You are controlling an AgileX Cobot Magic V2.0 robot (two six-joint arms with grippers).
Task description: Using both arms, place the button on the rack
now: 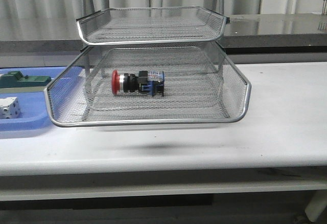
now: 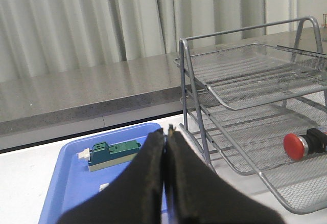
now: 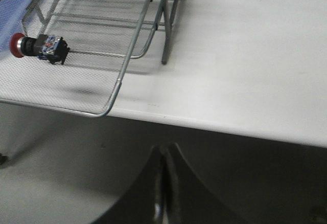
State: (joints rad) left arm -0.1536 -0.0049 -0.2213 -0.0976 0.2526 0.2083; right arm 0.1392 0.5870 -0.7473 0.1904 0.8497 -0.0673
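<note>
The button [image 1: 138, 82] lies on its side in the pulled-out middle tray of the rack [image 1: 240, 112], red head pointing left. It also shows in the left wrist view as the button [image 2: 305, 143] and in the right wrist view as the button [image 3: 38, 46]. My left gripper [image 2: 165, 131] is shut with nothing in it, held high in front of the blue tray beside the rack's leg [image 2: 196, 116]. My right gripper [image 3: 164, 150] is shut and empty, above and in front of the table edge, away from the rack [image 3: 117, 88]. Neither gripper shows in the front view.
A flat blue tray [image 1: 30, 124] sits left of the rack, holding a green block [image 1: 23, 80] and a white cube [image 1: 9, 107]. The green block [image 2: 113, 153] lies just beyond my left fingers. A grey counter [image 1: 286, 27] runs behind the white table [image 1: 286, 127].
</note>
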